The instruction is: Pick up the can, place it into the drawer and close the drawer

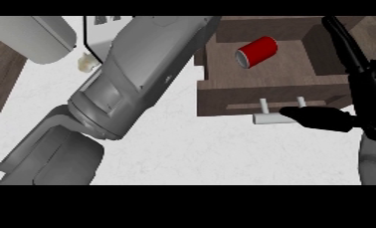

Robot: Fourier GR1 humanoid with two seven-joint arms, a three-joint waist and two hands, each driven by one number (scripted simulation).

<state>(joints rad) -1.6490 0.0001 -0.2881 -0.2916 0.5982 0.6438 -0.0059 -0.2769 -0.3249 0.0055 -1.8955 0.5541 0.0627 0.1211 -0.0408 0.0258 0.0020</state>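
A red can point(256, 52) lies on its side inside the open brown drawer point(220, 80), its silver end turned toward the lower left. The drawer's front panel carries a white bar handle point(266, 117). At the view's right my right hand point(360, 80) is open: its straight fingers run up along the drawer's right side, and its thumb point(316, 116) points left, its tip at the handle's right end. It holds nothing. My left forearm point(140, 72) crosses the middle of the view diagonally and ends past the top edge, so the left hand is out of sight.
The white counter point(220, 155) spreads below the drawer. A rounded white object point(37, 38) sits at the top left, with a small cream thing point(86, 61) beside the left forearm. A brown strip point(7, 75) shows at the left edge.
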